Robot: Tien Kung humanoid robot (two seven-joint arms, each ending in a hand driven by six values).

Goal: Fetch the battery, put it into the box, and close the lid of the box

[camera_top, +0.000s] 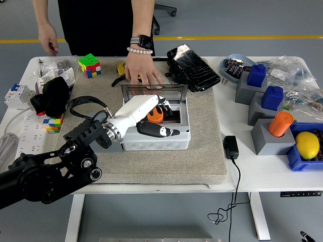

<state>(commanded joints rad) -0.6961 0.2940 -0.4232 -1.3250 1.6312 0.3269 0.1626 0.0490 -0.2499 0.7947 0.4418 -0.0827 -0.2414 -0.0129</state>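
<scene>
Left hand (151, 113) reaches over battery (156, 116) inside open box (156, 137).

Black jointed left arm (55, 169); looped black cable (86, 103); white hand (144, 113) with black fingertips

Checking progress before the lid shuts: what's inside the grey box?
An orange battery sits inside the box, partly covered by the left hand; the box floor beneath is hidden.

The robot's white left hand (151, 113) fills most of the open grey plastic box (156, 132). Behind the box, its raised clear lid (154, 91) and a person's hand (143, 72) block the way. Bare grey mat (204, 146) lies right of the box.
</scene>
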